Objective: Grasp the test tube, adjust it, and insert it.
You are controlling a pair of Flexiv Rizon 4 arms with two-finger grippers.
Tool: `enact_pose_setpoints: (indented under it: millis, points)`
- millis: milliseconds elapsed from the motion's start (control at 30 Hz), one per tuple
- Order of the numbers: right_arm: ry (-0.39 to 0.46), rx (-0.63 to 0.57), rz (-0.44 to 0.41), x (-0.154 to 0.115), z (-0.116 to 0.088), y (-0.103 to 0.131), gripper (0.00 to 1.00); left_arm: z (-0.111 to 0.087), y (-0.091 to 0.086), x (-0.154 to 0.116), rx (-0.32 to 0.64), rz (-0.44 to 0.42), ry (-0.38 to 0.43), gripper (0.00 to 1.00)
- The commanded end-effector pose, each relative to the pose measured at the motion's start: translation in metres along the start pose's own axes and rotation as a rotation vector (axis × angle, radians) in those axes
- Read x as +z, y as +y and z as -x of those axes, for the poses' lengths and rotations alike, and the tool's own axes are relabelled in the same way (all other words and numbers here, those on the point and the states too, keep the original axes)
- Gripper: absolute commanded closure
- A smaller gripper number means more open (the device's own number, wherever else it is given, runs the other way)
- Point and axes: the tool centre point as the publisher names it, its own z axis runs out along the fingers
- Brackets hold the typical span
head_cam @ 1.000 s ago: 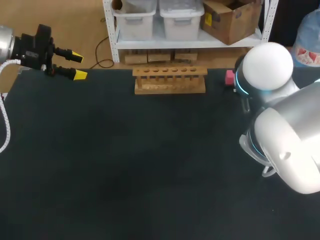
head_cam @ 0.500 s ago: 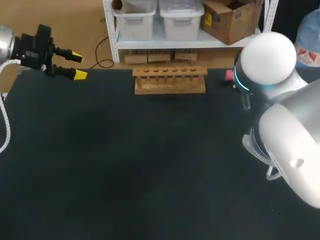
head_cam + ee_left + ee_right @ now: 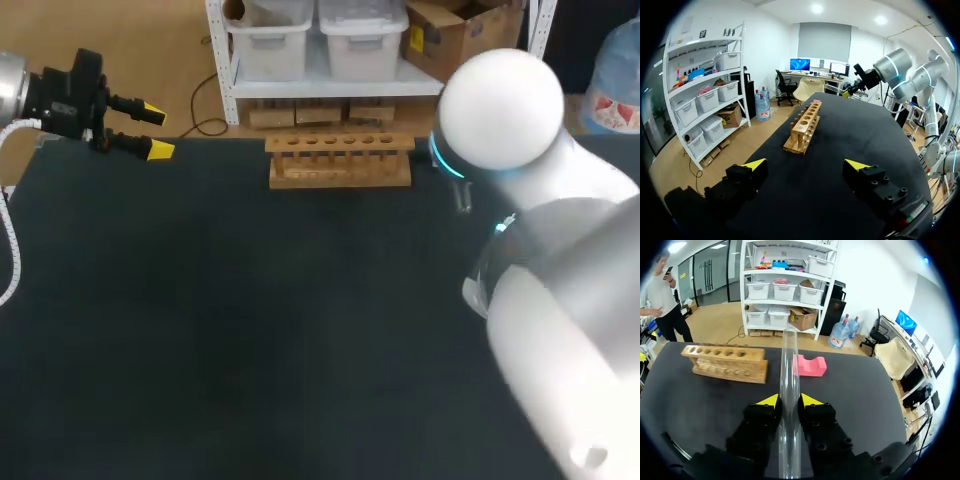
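Observation:
A clear glass test tube (image 3: 789,385) stands upright between the yellow tips of my right gripper (image 3: 789,401), which is shut on it. Ahead of that gripper and to one side lies the wooden rack (image 3: 725,362) with a row of holes. In the head view the rack (image 3: 340,160) sits at the table's far edge, and my right arm's white joint hides that gripper. Only a short clear end of the tube (image 3: 462,200) peeks out below the joint. My left gripper (image 3: 155,130) hangs open and empty at the far left corner. The left wrist view shows that gripper (image 3: 806,165) well short of the rack (image 3: 805,127).
A pink block (image 3: 810,366) lies on the black table (image 3: 250,330) just beyond the tube, to the right of the rack. My right arm's bulky links (image 3: 560,300) cover the table's right side.
My right arm has swung left toward the rack with the tube still in its grip, and its white joint now covers the pink block. The left arm has stayed put.

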Motion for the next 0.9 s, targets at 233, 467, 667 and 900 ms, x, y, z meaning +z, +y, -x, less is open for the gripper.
enact_pose_setpoints:
  millis: [233,467,667,900]
  points:
    - [-0.018,-0.018,0.026,-0.007,0.000,0.049,1.00,-0.001,0.001,0.000,0.001,-0.001,0.000,0.00]
    - [-0.009,-0.064,0.047,0.010,0.010,0.078,1.00,-0.001,0.001,0.000,0.001,-0.001,0.000,0.00]
    - [-0.001,-0.073,0.069,0.026,0.014,0.092,1.00,-0.001,0.001,0.000,0.001,-0.001,0.000,0.00]
    - [0.005,-0.078,0.087,0.037,0.016,0.101,1.00,-0.001,0.001,0.000,0.001,-0.001,0.000,0.00]
